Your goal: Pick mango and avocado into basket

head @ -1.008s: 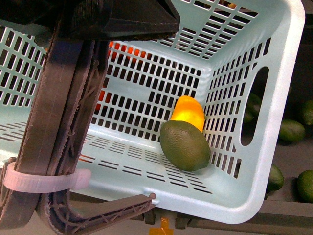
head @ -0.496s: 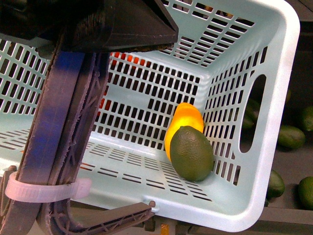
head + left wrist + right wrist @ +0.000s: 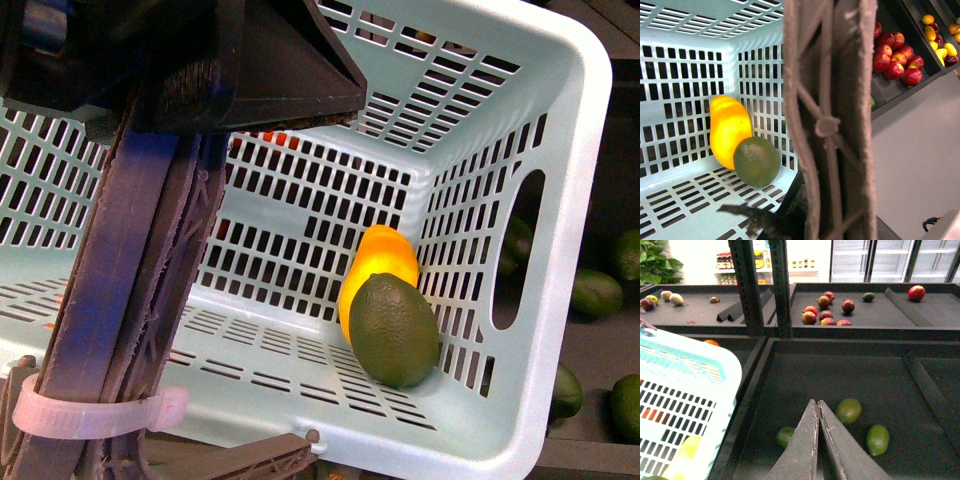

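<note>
Mango (image 3: pixel 383 262) upright-ish in basket (image 3: pixel 560 250) corner, avocado (image 3: pixel 394 330) leaning against.

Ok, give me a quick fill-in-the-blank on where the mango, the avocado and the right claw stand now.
1. The mango and the avocado both lie inside the ____.
2. The two fruits are ____ each other, in a corner of the basket.
3. The right claw is ____ and holds nothing.
4. In the front view the avocado lies ____ the camera than the mango.

Missing words: basket; touching; shut; nearer

Green fruits (image 3: pixel 848 410) lie apart on the dark display tray (image 3: pixel 875 375)
</note>
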You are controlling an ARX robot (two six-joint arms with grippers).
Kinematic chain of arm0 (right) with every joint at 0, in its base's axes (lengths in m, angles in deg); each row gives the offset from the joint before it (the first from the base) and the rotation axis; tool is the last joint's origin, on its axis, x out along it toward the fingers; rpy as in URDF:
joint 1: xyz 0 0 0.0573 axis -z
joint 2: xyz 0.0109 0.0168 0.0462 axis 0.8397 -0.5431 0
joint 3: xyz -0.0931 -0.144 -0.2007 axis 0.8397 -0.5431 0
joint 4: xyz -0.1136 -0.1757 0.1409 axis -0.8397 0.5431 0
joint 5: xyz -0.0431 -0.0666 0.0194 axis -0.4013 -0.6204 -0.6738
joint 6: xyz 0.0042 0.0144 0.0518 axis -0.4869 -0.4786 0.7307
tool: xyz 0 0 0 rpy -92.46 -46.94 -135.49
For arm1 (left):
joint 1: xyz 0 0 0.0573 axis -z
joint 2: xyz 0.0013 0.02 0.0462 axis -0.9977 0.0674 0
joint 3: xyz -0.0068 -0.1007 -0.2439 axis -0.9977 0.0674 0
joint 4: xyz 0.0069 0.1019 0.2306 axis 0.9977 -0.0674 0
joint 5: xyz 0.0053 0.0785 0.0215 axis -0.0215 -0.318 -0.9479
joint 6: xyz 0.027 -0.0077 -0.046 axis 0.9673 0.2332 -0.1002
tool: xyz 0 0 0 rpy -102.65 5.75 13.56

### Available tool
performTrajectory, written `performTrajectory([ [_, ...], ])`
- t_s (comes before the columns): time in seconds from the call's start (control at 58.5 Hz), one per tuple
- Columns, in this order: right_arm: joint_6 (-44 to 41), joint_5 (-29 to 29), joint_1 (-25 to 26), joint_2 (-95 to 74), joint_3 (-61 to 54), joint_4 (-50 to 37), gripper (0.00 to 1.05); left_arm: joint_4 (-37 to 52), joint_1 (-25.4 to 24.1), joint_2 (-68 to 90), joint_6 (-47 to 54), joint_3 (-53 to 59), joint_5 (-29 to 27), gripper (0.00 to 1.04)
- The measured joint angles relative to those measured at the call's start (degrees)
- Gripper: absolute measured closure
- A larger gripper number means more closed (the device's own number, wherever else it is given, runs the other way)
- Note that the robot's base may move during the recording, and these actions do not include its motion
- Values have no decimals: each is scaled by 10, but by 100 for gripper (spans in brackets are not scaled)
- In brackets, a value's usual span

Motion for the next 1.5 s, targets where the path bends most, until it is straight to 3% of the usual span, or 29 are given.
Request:
performTrajectory([
  [0.906,-1,0,0,177,-74,85,103,0,0,0,0,0,0,101],
  [1.025,-1,0,0,257,-74,179,103,0,0,0,0,0,0,101],
  [1.316,-1,0,0,275,-74,186,102,0,0,0,-1,0,-1,101],
  [1.435,-1,0,0,275,-74,186,75,0,0,0,0,0,0,101],
  [1.504,-1,0,0,275,-74,186,65,0,0,0,0,0,0,101],
])
